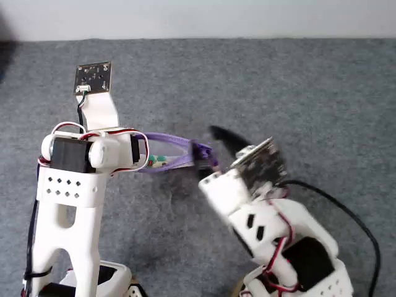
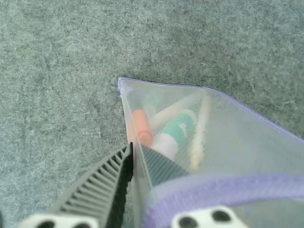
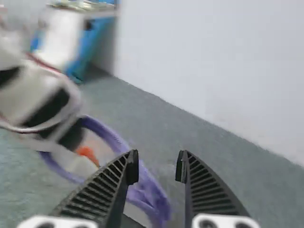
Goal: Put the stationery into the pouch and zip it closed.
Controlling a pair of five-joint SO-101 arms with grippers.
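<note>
Step in hand is judged to be the zipping, since stationery is seen inside already.

- Grey carpet-like desk (image 1: 309, 93): it should not be leaned on for support, as the work appears to be held just above it.
- Translucent plastic pouch with a purple zip band (image 2: 223, 133): it should be kept taut along its length so that the zip runs straight and no wall is caught.
- Left hand (image 2: 135, 152): it is clamped on one end of the pouch. A firm, motionless hold is advised as the anchor.
- Right hand (image 3: 156, 166): its fingers are set apart and nothing is held. The purple band lies just beneath and ahead of them, at the far end from the left hand. The slider cannot be made out and should be found before closing.
- Contents: an orange marker-like piece (image 2: 141, 126), a green-and-white tube (image 2: 175, 133) and a cream stick (image 2: 199, 137) are bunched near the clamped end, clear of the zip.
</note>
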